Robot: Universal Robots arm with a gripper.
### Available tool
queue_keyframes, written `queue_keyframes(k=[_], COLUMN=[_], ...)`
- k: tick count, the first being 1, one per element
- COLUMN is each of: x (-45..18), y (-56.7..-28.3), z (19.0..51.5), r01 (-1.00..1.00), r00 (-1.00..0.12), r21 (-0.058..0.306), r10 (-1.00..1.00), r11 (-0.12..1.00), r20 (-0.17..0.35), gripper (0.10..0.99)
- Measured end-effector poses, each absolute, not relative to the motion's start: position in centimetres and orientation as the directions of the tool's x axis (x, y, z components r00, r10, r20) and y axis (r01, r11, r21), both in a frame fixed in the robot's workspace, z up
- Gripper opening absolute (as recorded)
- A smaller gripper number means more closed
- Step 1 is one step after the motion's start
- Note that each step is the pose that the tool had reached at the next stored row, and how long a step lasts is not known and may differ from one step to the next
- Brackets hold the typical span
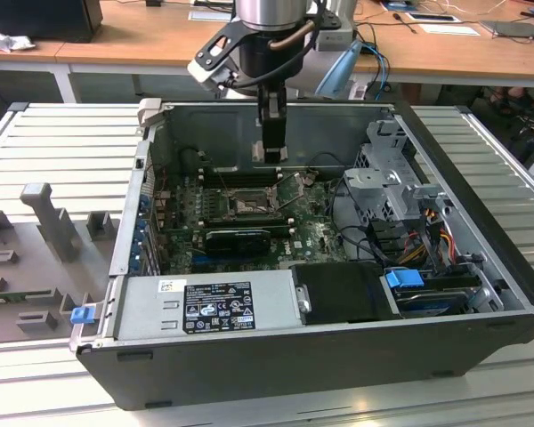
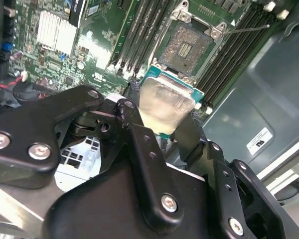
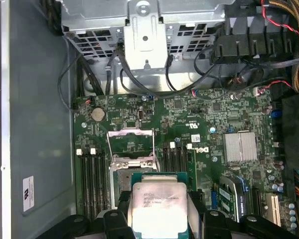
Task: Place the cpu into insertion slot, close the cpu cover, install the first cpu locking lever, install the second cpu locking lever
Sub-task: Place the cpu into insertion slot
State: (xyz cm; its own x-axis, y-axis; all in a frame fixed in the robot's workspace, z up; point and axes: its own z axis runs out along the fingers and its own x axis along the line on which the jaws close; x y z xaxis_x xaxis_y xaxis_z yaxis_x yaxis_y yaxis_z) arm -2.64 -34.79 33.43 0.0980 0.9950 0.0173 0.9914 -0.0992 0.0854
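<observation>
1. One grey slatted tabletop (image 1: 53,133) carries the whole setup. At the exterior view's left, a few grey blocky fixtures (image 1: 49,222) sit on it.
2. Next over is the open computer case (image 1: 338,356). It has a blue latch (image 1: 82,313) at its near left corner and the power supply (image 1: 205,307) along the front wall.
3. Around the middle, the end effector (image 1: 271,151) hangs down inside the case over the green motherboard (image 1: 311,231). Its fingers are clamped on the cpu (image 2: 167,99) by the edges, silvery face showing.
4. Just past the chip, the insertion slot (image 2: 188,46) sits bare with its dark contacts exposed, and the cpu isn't seated in it. In the first wrist view, the cpu cover (image 3: 131,132) is flipped open, with green board visible through its window.
5. Over at the exterior view's right are the metal drive cage (image 1: 392,178) and a tangle of cables (image 1: 427,231).
</observation>
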Motion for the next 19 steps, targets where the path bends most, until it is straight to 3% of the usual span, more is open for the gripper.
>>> queue_keyframes(k=[19], x=[-2.6], y=[-34.8], z=[30.9], r01=[0.988], r00=[0.131], r21=[0.085], r10=[0.991], r11=[-0.132], r20=[0.017], gripper=[0.529])
